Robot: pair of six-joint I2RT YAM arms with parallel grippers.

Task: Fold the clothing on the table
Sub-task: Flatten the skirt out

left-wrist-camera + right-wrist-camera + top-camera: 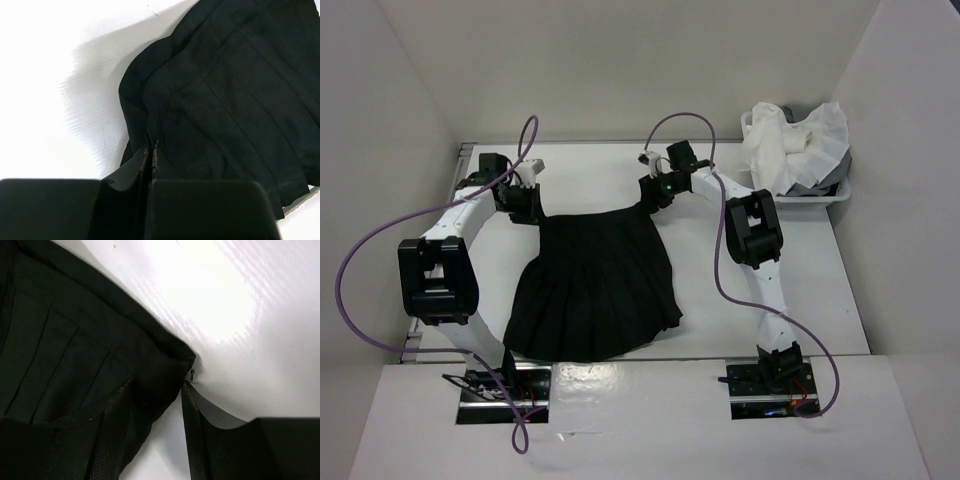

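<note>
The white table [800, 300] carries the black pleated skirt [595, 290] spread flat. Its waistband lies at the far side, at both sets of fingers, and its hem flares toward the arm bases.

Step in hand, as judged: securing the two waistband corners ahead of the first fold.

- The left gripper [150, 146] is clenched on the left corner, with thin fabric pinched between its tips.
- The right gripper [157, 384] stands released. Its fingers [112, 440] straddle the right corner, and a gap shows on the bare-table side.

Next move, as judged: close the right fingers on that corner, then lift both corners together and carry them toward the hem.
</note>
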